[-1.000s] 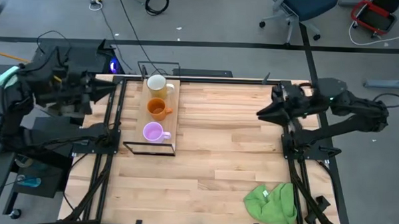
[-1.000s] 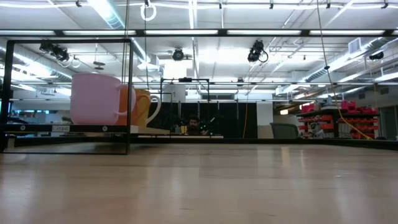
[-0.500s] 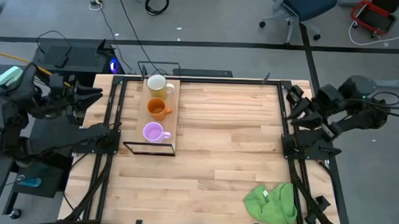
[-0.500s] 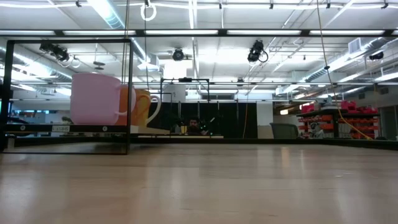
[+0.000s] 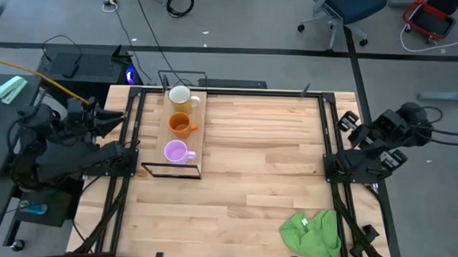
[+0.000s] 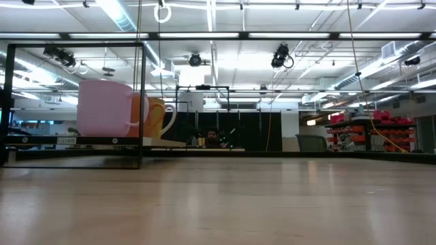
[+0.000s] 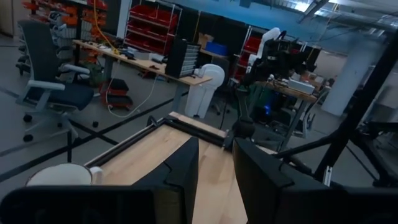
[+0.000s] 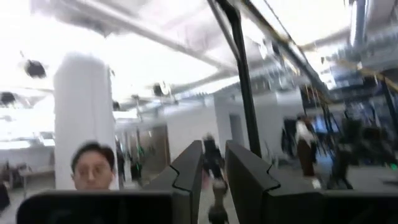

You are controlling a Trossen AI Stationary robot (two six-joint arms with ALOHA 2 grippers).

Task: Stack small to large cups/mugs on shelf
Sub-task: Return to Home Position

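Note:
Three mugs stand in a row on the shelf (image 5: 197, 135), a light-wood plank on a black wire frame at the table's left side. The cream mug (image 5: 180, 96) is farthest, the orange mug (image 5: 181, 124) is in the middle, and the purple mug (image 5: 174, 151) is nearest. In the low view the purple mug (image 6: 105, 109) hides most of the orange mug (image 6: 146, 112). My left gripper (image 5: 115, 121) is over the table's left edge, open and empty. My right gripper (image 5: 350, 127) is off the right edge, also open and empty.
A crumpled green cloth (image 5: 313, 232) lies at the table's near right corner. Black frame rails run along both side edges of the table (image 5: 258, 168). A person (image 6: 213, 138) shows far behind the table, and a person (image 8: 93, 168) shows in the right wrist view.
Both arms have drawn back from the table. The left gripper moved toward the left and near side, still over the table's left edge. The right gripper moved toward the right edge and past it, tipping up. The mugs and shelf stayed still.

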